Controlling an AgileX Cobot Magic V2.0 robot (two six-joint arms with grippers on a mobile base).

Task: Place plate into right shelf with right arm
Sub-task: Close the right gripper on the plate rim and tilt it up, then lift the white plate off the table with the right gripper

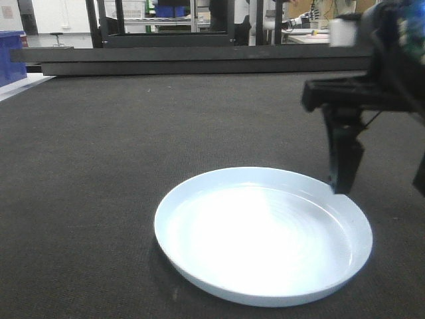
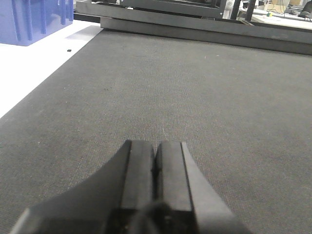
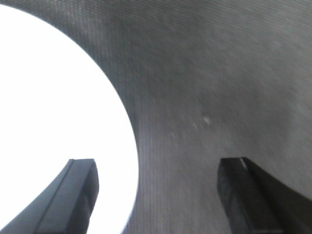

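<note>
The plate (image 1: 262, 236) lay flat on the dark grey woven surface (image 1: 99, 166), near the front camera and a little right of centre; its glossy white inside caught a strong glare and nothing rested in it. The right hand (image 3: 156, 168) stood wide open at the plate's far right rim; in the front view one black finger (image 1: 344, 156) came down steeply, with its tip at the rim, though whether it touched could not be told. From the right wrist view the plate (image 3: 53, 107) filled the left side as a blown-out white curve; one finger (image 3: 78, 195) showed over the plate and the other (image 3: 243, 195) over the bare surface to the right, so the rim ran between them. The left hand (image 2: 155, 146) was pressed closed with its fingers flat together, holding nothing, raised over the bare surface well apart from the plate. A blue crate (image 2: 34, 19) sat at the far left on a white area (image 2: 29, 68); a long dark beam (image 1: 199, 63) ran along the far edge of the surface.
</note>
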